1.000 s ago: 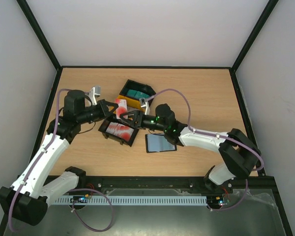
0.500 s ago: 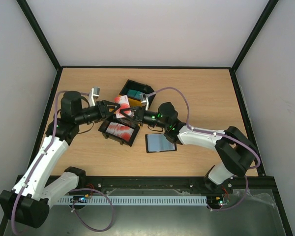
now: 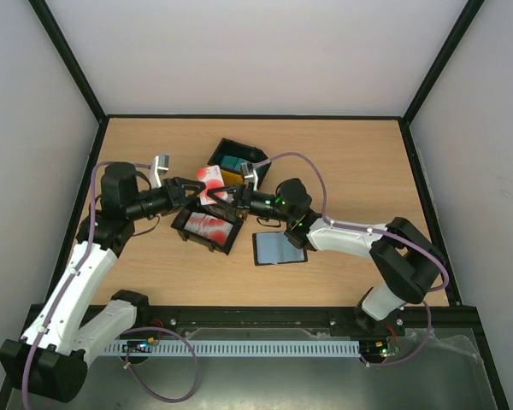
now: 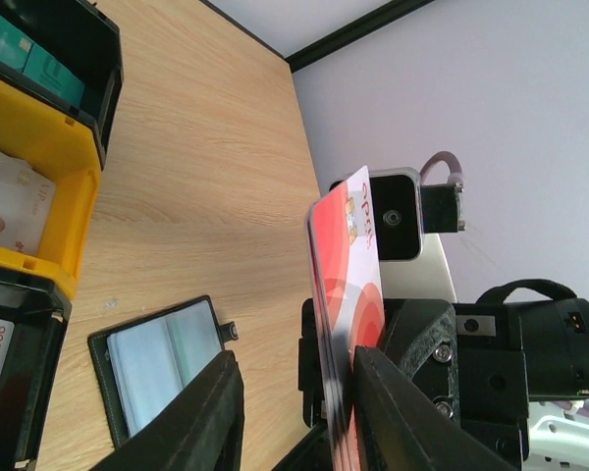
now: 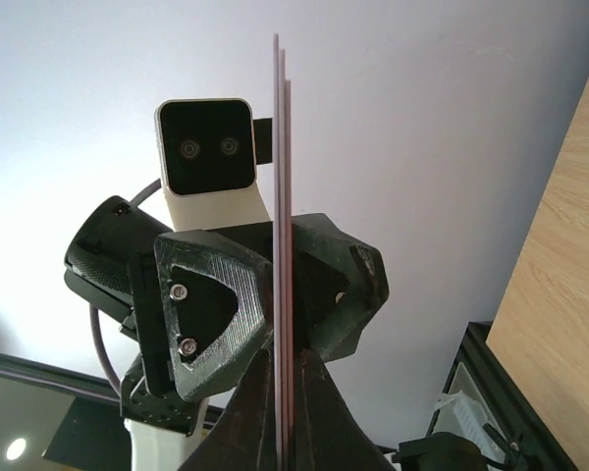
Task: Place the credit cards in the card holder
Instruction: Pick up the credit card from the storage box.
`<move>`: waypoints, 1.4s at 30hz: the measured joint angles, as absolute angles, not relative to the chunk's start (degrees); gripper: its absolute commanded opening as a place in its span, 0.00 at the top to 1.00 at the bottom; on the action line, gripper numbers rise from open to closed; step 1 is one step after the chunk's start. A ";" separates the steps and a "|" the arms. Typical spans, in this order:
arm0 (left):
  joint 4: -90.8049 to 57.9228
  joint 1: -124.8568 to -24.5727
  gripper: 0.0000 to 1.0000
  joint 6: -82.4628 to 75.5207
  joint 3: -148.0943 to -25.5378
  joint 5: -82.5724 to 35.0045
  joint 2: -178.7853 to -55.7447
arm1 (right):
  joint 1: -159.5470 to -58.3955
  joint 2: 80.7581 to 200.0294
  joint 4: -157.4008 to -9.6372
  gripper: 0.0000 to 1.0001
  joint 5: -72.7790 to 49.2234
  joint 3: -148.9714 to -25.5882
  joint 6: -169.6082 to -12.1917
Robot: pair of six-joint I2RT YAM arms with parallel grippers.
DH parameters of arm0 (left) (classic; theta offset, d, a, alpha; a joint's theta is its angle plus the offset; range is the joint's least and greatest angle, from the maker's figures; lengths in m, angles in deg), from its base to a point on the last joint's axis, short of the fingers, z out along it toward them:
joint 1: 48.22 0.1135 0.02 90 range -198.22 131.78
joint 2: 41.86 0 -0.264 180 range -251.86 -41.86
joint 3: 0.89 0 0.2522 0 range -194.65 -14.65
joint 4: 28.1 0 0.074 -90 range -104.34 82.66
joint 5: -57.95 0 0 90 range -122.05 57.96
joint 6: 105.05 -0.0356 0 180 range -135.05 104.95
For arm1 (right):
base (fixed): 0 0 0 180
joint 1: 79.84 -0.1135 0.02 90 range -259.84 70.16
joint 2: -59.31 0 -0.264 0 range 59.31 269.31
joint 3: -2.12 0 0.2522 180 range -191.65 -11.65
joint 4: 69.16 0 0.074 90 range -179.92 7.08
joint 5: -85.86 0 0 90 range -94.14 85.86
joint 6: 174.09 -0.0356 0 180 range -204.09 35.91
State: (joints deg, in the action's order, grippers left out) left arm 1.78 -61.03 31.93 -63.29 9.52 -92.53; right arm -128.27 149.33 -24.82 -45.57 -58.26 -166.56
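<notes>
**Credit cards point(image 4: 344, 294):** a small stack of red-and-white ones stands on edge in the air over the bins, well apart from the card holder point(image 3: 280, 248).

**Grip:** the right gripper point(image 5: 285, 392) has its fingers pressed onto the stack, pinching it. The left gripper point(image 4: 296, 363) faces it with fingers spread either side of the stack, with a gap showing on one side.

**Card holder:** it lies open and flat on the table point(image 3: 359, 162), just to the right of the front black bin. Its pocket looks empty.

**Stock:** more cards lie in the yellow bin point(image 4: 54, 211) and both black bins point(image 3: 207, 229).

**Assessment:** early stage. No insertion is confirmed, and carrying the held stack to the holder and sliding it in are both left to do.
</notes>
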 measured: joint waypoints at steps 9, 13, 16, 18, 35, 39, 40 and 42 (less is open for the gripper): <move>0.62 -61.03 0.64 32.81 -61.26 12.07 -90.30 | -127.96 149.46 -22.89 0.98 -45.57 -58.08 -169.56; -0.12 -61.03 0.75 32.96 -60.71 12.73 -90.04 | -127.79 150.10 -21.69 0.98 -45.61 -58.04 -171.15; -0.21 -61.01 0.76 32.61 -60.54 12.69 -90.00 | -127.81 150.38 -21.34 0.98 -45.61 -57.56 -172.00; -0.12 -60.99 0.76 32.32 -60.54 12.69 -89.98 | -127.79 150.38 -20.84 0.98 -45.61 -57.21 -172.29; -2.41 -60.18 0.65 32.76 -56.71 11.57 -88.23 | -127.09 150.40 -19.66 0.98 -45.72 -55.94 -173.56; -3.84 -60.14 0.65 33.46 -56.25 12.23 -88.43 | -127.04 150.40 -19.62 0.98 -46.09 -55.94 -173.51; -4.03 -60.14 0.65 33.64 -56.21 12.44 -88.51 | -127.02 150.40 -19.62 0.98 -46.33 -55.94 -173.49; -4.34 -60.14 0.65 33.85 -56.19 12.73 -88.67 | -126.94 150.40 -19.62 0.98 -46.68 -55.94 -173.45</move>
State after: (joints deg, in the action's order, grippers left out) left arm -4.34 -60.14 33.85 -56.19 12.73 -88.67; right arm -126.94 150.40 -19.62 -46.68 -55.94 -173.45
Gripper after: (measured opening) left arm 0.352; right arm 0.023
